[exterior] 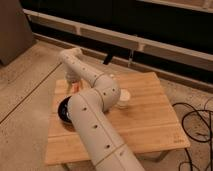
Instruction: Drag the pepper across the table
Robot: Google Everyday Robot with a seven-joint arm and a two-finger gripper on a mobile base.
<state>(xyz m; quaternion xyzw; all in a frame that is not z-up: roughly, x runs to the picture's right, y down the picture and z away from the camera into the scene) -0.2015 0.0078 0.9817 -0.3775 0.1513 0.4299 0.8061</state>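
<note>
The white arm (95,125) rises from the bottom edge of the camera view and runs up across the middle of the desk (147,117). It bends at a thick elbow near the desk's centre and reaches on toward the far left corner. There its last link turns downward, so the claw (73,82) hangs low over the far left part of the desk, close to the wood. The claw is partly open, though it shows only as a pale shape at the end of the wrist. Just beneath it, a small red-orange patch marks the pepper (76,88), lying on the planks near the far left corner. It is beyond the dark bowl (62,111) and apart from it. So little of the pepper shows that its long axis and the way its tip points cannot be told, nor whether the claw touches it. The bowl sits at the left edge of the desk, partly hidden behind the arm. A small pale round container (123,99) stands just right of the elbow, near the desk's middle. Black cables (197,122) loop over the speckled floor (22,87) to the right of the desk.
</note>
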